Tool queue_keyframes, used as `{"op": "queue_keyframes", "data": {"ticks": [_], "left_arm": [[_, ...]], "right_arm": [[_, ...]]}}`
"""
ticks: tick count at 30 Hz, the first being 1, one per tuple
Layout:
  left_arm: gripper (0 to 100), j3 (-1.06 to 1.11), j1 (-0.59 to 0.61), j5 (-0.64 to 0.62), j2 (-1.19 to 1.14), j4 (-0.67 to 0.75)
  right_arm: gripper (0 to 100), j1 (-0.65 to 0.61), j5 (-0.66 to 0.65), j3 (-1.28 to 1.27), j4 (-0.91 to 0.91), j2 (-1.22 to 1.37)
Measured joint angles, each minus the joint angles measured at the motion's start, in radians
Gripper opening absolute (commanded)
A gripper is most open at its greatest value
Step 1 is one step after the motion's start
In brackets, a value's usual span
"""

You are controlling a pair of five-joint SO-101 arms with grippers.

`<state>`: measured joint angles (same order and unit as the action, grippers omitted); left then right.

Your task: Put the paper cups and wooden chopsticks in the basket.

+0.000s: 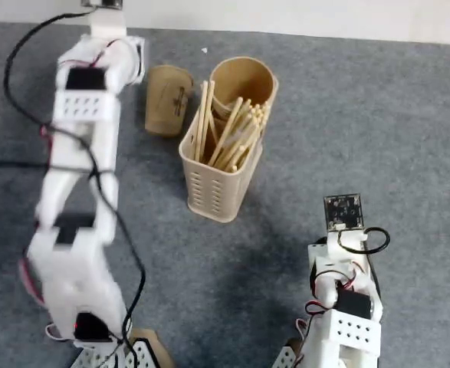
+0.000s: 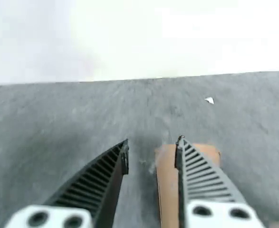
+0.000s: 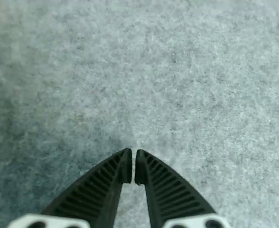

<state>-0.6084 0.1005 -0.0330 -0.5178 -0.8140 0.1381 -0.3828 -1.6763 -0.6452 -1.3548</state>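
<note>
Your left gripper [image 2: 152, 142] stood parted at the brown paper cup [image 1: 167, 100] lying just beside the beige slotted plastic basket [image 1: 217, 188]; your right gripper [image 3: 133, 153], pinched together, was well apart

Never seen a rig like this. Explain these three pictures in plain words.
These are two small robot arms on a grey table. The high view looks down from above; the other two come from cameras on each arm's wrist. A basket stands in the middle, holding wooden chopsticks and one paper cup. A second paper cup lies on its side beside it. The left hand is open, that cup by one finger. The right hand is shut and empty.
</note>
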Motion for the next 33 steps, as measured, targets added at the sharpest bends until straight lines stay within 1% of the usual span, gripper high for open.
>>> {"op": "queue_keyframes", "data": {"ticks": [7,10,12,14,18,23,26,33], "left_arm": [[18,-0.695,-0.038,0.000,-0.606,-0.006],[17,-0.896,-0.061,0.000,-0.793,0.002],[17,-0.930,-0.068,0.000,-0.859,0.037],[17,-0.930,-0.068,0.000,-0.876,0.054],[17,-0.873,-0.063,-0.002,-0.872,0.075],[17,-0.830,-0.066,-0.003,-0.852,0.064],[17,-0.839,-0.064,-0.003,-0.816,-0.061],[17,-0.959,-0.064,-0.005,-0.744,-0.516]], "right_arm": [[3.5,0.000,0.000,0.000,0.000,0.000],[3.5,0.000,0.000,0.000,0.000,0.000],[3.5,0.000,0.000,0.000,0.000,0.000],[3.5,0.000,0.000,0.000,0.000,0.000],[3.5,0.000,0.000,0.000,0.000,0.000],[3.5,0.000,-0.041,0.000,0.000,0.000],[3.5,0.000,-0.046,0.000,0.000,0.000],[3.5,0.000,-0.046,0.000,0.000,0.000]]}}
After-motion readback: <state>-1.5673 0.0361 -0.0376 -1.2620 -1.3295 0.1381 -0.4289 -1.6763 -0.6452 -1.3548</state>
